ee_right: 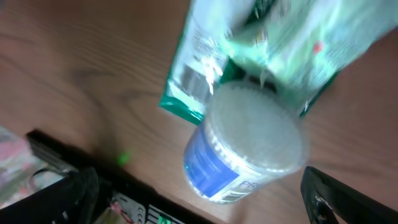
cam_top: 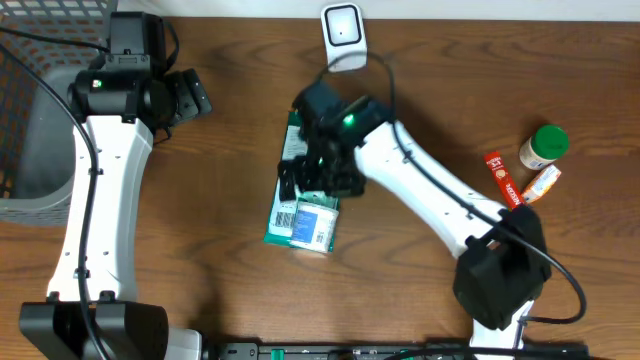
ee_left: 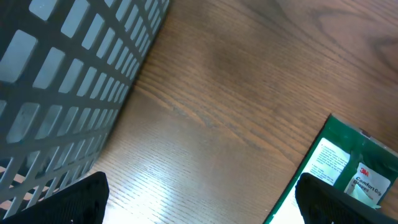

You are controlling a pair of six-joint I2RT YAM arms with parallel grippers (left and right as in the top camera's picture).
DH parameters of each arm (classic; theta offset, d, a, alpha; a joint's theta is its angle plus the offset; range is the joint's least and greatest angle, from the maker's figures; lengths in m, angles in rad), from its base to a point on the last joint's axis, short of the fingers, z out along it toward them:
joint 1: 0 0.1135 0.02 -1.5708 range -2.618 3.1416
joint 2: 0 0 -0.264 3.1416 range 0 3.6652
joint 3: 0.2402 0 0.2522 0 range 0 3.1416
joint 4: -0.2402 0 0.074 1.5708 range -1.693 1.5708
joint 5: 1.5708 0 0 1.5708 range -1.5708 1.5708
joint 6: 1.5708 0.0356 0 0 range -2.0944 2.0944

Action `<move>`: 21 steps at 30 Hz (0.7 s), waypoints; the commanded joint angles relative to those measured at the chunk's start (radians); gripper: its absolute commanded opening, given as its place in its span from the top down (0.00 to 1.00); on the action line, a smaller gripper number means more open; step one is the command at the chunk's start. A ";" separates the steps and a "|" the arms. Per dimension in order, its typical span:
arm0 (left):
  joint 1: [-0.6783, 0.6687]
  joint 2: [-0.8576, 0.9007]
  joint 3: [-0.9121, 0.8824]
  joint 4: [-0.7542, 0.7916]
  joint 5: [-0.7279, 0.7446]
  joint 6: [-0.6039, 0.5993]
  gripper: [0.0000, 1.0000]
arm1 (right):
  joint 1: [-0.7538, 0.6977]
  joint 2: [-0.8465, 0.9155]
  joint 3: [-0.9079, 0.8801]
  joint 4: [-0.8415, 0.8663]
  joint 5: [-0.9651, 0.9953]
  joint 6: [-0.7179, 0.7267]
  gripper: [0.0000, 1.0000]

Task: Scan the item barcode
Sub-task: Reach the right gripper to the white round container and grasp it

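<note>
Right fingers (ee_right: 74,196) are spread fully and hold nothing, as are the left fingers (ee_left: 68,202), stationed beside the basket (ee_left: 62,81) at the far-left corner. At mid-surface the green packet (ee_left: 336,158) lies with the blue-labelled tub (ee_right: 249,149) at its near end, framed between the right fingers. Closure should be made squarely across the tub, its label kept clear for presentation to the scanner (cam_top: 342,30) at the far edge. A barcode can be confirmed on the green packet, though the right wrist view is blurred.
</note>
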State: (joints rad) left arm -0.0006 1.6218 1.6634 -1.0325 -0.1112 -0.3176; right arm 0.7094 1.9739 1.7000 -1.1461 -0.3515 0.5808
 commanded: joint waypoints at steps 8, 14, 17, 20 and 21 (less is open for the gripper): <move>0.005 0.008 -0.007 -0.003 -0.010 -0.002 0.04 | 0.024 0.002 -0.074 0.013 0.164 0.178 0.01; 0.005 0.008 -0.007 -0.003 -0.010 -0.002 0.04 | 0.031 0.002 -0.096 0.014 0.179 0.354 0.01; 0.005 0.008 -0.007 -0.003 -0.010 -0.002 0.04 | 0.035 0.002 -0.100 0.023 0.179 0.405 0.01; 0.005 0.008 -0.007 -0.003 -0.010 -0.002 0.04 | 0.035 0.002 -0.100 0.020 0.179 0.444 0.01; 0.005 0.008 -0.007 -0.003 -0.010 -0.002 0.04 | 0.035 0.002 -0.103 0.021 0.179 0.458 0.01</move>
State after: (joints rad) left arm -0.0006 1.6218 1.6634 -1.0325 -0.1112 -0.3176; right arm 0.7372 1.9739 1.6077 -1.1263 -0.1886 0.9459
